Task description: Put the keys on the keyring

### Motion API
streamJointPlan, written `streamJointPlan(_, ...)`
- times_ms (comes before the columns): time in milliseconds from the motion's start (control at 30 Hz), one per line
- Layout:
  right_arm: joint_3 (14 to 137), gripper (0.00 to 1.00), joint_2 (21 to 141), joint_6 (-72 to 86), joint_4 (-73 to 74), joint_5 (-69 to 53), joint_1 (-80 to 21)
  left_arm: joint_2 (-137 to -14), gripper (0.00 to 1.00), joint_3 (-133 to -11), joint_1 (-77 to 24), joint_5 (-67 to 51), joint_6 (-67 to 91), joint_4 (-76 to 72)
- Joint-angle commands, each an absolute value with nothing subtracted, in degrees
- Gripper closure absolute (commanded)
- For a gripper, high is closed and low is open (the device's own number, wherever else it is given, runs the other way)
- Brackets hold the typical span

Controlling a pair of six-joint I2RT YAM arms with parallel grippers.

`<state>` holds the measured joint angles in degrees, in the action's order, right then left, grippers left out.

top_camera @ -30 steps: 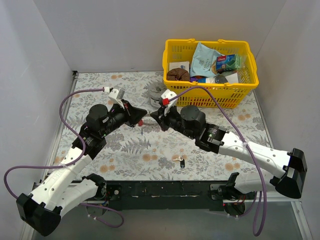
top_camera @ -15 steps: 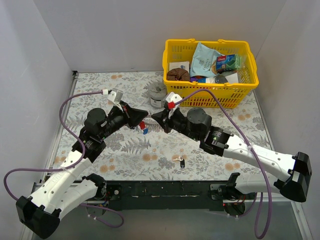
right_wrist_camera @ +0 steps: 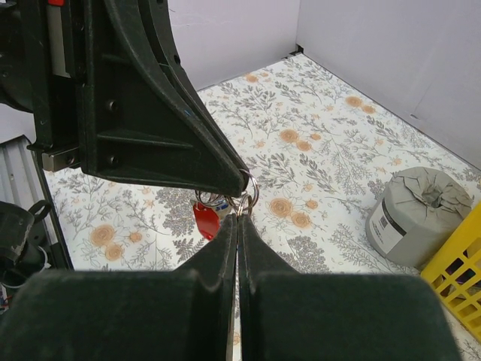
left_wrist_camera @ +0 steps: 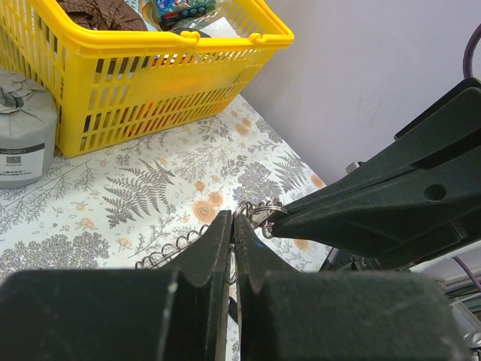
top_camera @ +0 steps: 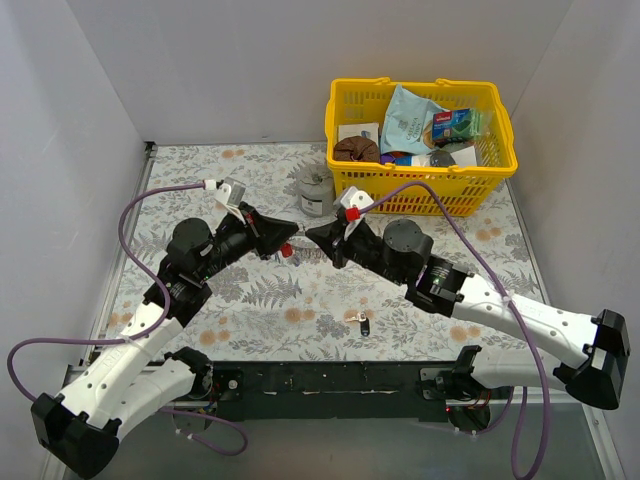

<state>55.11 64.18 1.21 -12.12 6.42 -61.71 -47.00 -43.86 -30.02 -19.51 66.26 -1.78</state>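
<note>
Yellow basket (top_camera: 421, 142) stands at the far right of the floral table (top_camera: 200, 170), untouched. Mid-table, the left gripper (top_camera: 291, 238) and right gripper (top_camera: 311, 237) meet tip to tip, each clenched on the keyring (right_wrist_camera: 249, 188), which hangs clear of the surface with its red tag (right_wrist_camera: 204, 220).

Step in hand, by judgement: steadying the ring. One loose key (top_camera: 360, 319) lies near the front edge, so the next move calls for one gripper to let go and fetch it.

Against a second ago, the meeting point has hardly moved; the loose key is unmoved.
</note>
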Motion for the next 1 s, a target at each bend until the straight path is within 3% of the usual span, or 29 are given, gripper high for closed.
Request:
streamJointPlan(0, 54.76, 0.99, 59.59, 1.67, -16.44, 5.36, -61.17, -46.14, 1.0, -43.5, -28.21, -9.76, 64.51, -1.76)
streamJointPlan(367, 56.95, 0.99, 65.02, 2.37, -12.84, 4.4, -60.82, -49.04, 1.0, -43.33, -28.21, -13.36, 63.37, -2.29)
streamJointPlan(700, 60.02, 0.99, 76.28, 4.04, -11.16, -6.67, -60.56, -53.17, 1.0, -42.54, -28.21, -16.43, 59.77, -2.03)
streamJointPlan(733, 60.29, 0.96, 76.64, 4.04, -10.73, -7.11, -60.56, -54.04, 1.0, -42.63, -28.21, -16.44, 59.24, -1.67)
streamJointPlan(800, 60.29, 0.8, 76.64, 4.22, -10.55, -7.38, -60.56, -54.84, 1.0, -42.1, -28.21, -17.57, 58.01, -1.41)
streamJointPlan(833, 59.94, 0.6, 75.77, 4.31, -10.89, -7.12, -60.47, -55.45, 1.0, -42.01, -28.21, -18.1, 56.62, -1.32)
streamJointPlan(933, 58.45, 0.34, 73.75, 5.01, -11.34, -5.37, -59.94, -58.0, 1.0, -41.48, -28.21, -20.65, 54.07, -0.88)
streamJointPlan(967, 58.01, 0.31, 73.22, 5.62, -11.42, -5.19, -59.59, -59.4, 1.0, -41.48, -28.21, -21.0, 53.62, -0.53)
